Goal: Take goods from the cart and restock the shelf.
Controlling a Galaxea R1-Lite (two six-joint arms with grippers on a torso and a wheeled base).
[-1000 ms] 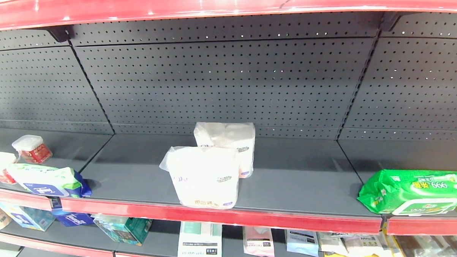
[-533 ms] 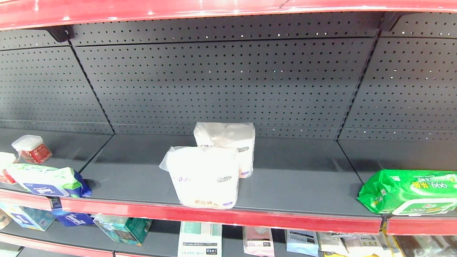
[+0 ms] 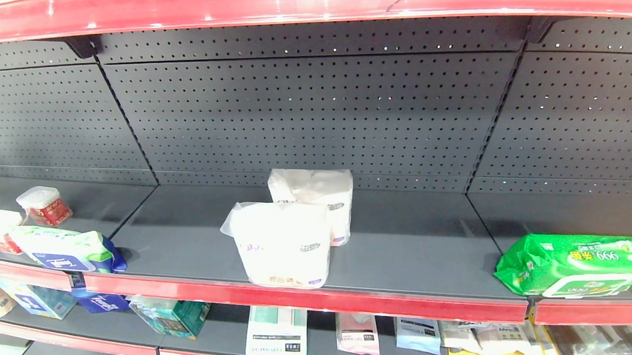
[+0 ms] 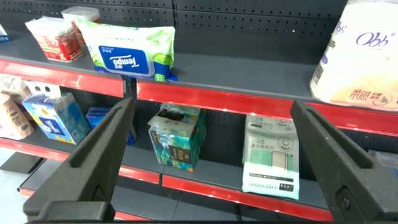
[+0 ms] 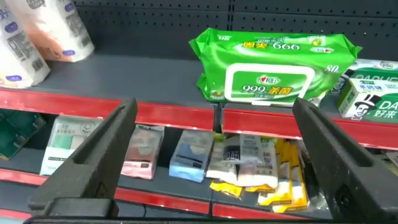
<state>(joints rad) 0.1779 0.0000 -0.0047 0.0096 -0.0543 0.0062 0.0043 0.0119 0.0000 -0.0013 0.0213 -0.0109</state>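
Grey shelf (image 3: 413, 247), white tissue pack (image 3: 282, 247), second white pack (image 3: 316, 190) just behind, green wipes pack (image 3: 571, 266) right

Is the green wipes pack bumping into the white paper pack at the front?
Apart. The head view shows bare grey shelf between the green wipes pack and the front white pack.

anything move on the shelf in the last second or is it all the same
Nothing visibly changed in the head view. The front white pack and the rear white pack stand where they were in the middle of the shelf, and the green wipes pack lies as before on the right. The left gripper and right gripper are open and hold nothing.
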